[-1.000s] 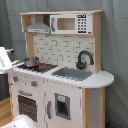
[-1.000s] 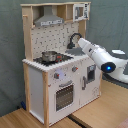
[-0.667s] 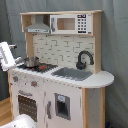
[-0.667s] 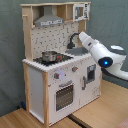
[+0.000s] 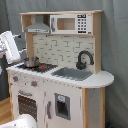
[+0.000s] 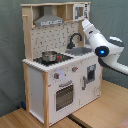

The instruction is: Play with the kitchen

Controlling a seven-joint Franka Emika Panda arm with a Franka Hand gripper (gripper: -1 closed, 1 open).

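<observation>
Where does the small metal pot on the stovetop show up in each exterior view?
First exterior view: the pot sits left of centre, on the stovetop, to the sink's left.
Second exterior view: the pot sits left of centre too, in front of the tiled back wall.
Shared landmark: the black faucet.

A robot test space, probably a laboratory, arranged as a staged set, not a real home kitchen. The kitchen (image 5: pixel 59 70) is a child's toy unit of white panels and light wood, with a printed tile back wall, a microwave (image 5: pixel 71 23) on its top shelf, a hood (image 6: pixel 49 20), a small pot (image 6: pixel 49 56) on the stovetop and a black faucet (image 5: pixel 84 59) over the sink. A plain grey-green curtain (image 6: pixel 11 55) hangs behind it in both exterior views. The unit stands on wooden tabletops (image 6: pixel 102 107). A white robot arm (image 6: pixel 102 45) reaches in from the second exterior view's right.
</observation>
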